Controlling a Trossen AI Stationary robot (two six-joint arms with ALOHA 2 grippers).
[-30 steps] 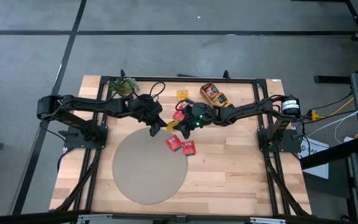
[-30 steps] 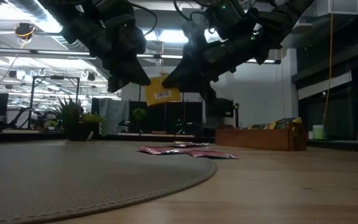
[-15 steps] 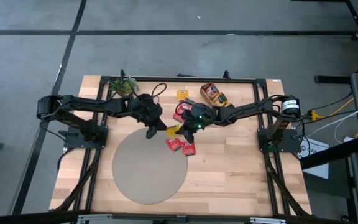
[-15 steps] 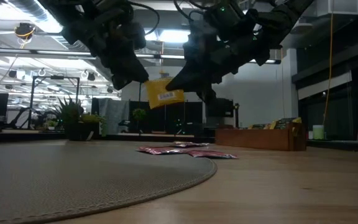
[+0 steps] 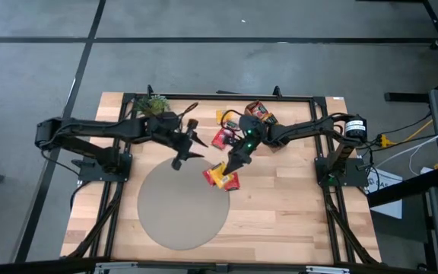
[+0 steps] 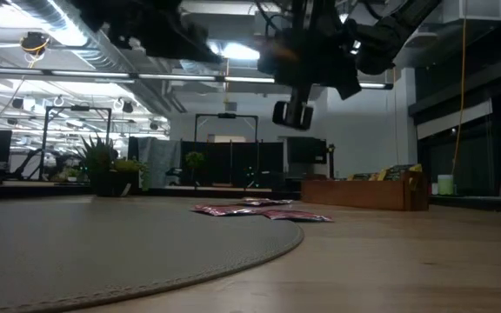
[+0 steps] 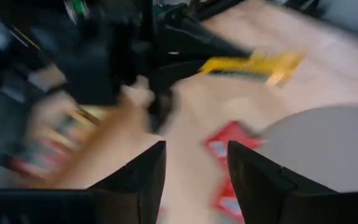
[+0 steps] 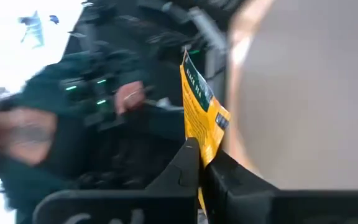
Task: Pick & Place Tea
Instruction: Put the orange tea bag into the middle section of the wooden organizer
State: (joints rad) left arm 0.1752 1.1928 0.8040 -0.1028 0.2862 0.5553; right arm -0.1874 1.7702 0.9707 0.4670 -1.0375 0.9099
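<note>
We see a pale wood table (image 5: 280,205), a matt woven-looking grey mat (image 5: 181,205), and glossy paper sachets (image 5: 220,176).

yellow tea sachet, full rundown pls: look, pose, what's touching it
The yellow tea sachet is a small flat paper packet, yellow-orange with a dark green band and black print. It is off the table, pinched at one edge by the right pincer, whose jaws are shut on it. From above it shows at, over the red sachets by the round mat's edge. The left pincer stands open and apart, no contact.
</note>
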